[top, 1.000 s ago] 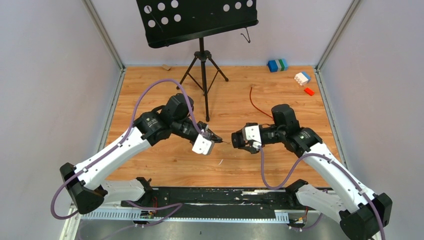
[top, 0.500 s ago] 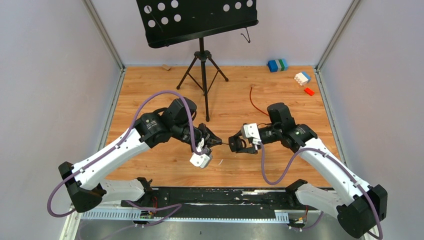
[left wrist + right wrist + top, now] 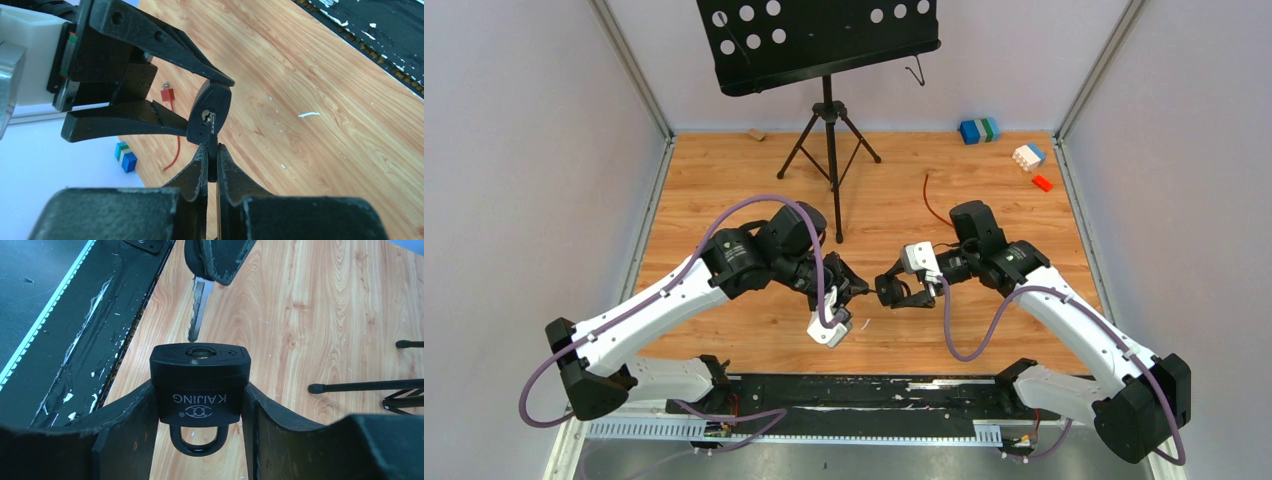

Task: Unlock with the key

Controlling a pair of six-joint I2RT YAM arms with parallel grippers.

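A black padlock (image 3: 200, 385) marked KAIJING sits between the fingers of my right gripper (image 3: 200, 395), which is shut on its body. The shackle points back toward the wrist and the keyhole (image 3: 201, 352) faces away. My left gripper (image 3: 213, 152) is shut on the black head of the key (image 3: 198, 305). The silver blade points at the padlock (image 3: 210, 112), and its tip is just short of the lock's face, near the keyhole. In the top view, left gripper (image 3: 856, 292) and right gripper (image 3: 892, 293) almost meet above the wooden floor, tip to tip.
A black music stand (image 3: 828, 120) on a tripod stands behind the arms. A red wire (image 3: 936, 208) lies behind the right arm. Blue-green (image 3: 979, 130), white (image 3: 1028, 156) and red (image 3: 1042, 183) blocks lie at the far right. A black strip (image 3: 874, 390) runs along the near edge.
The right gripper has moved toward the left one and the gap between key and padlock has narrowed. The left wrist has rolled, swinging its white housing downward.
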